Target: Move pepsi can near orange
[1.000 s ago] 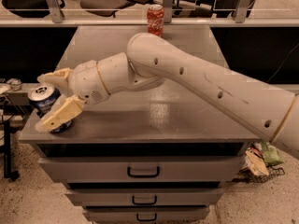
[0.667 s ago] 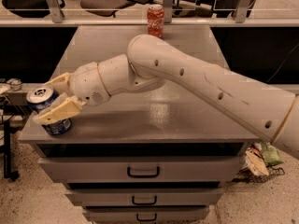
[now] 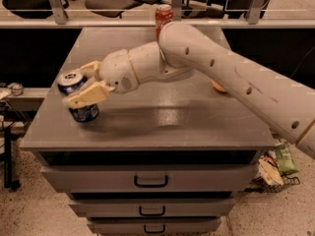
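Tool (image 3: 83, 85) clamps the pepsi can (image 3: 78, 96) from both sides at the bench's (image 3: 147, 127) left front — can upright, base apparently just off the top, likely ready to carry. The orange (image 3: 218, 87) sits far right, mostly hidden behind the arm — well apart. Red can (image 3: 163, 14) stands at the back.

The dark blue pepsi can (image 3: 78, 95) is clasped upright by the gripper (image 3: 81, 83) at the cabinet top's left; the orange (image 3: 218, 86) is mostly hidden far right.
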{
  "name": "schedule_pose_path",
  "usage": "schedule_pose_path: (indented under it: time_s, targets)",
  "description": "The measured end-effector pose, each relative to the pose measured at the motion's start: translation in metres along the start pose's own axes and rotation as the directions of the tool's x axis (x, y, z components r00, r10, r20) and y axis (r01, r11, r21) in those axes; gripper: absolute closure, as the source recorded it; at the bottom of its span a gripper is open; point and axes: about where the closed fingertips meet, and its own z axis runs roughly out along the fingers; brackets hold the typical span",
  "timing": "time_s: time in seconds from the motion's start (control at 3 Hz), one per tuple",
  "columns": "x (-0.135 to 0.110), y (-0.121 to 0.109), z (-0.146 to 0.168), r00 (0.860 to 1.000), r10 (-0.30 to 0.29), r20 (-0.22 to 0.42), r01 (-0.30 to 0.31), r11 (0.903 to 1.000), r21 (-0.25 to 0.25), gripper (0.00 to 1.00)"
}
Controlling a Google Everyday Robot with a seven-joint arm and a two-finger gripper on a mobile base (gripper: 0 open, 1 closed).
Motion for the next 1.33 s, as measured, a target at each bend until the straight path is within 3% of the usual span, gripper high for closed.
schedule_pose_path:
  time_s: [0.33,0.67,1.33]
  targets:
    - [-0.025,-0.047,-0.082,1.0,-0.007,0.022,0.004,0.9907,0.136,1.0]
    - [-0.045,-0.056,-0.093,0.998,-0.044,0.035,0.038,0.9854,0.166,1.0]
    - [-0.037,-0.064,-0.094,0.999,-0.035,0.008,0.034,0.986,0.163,1.0]
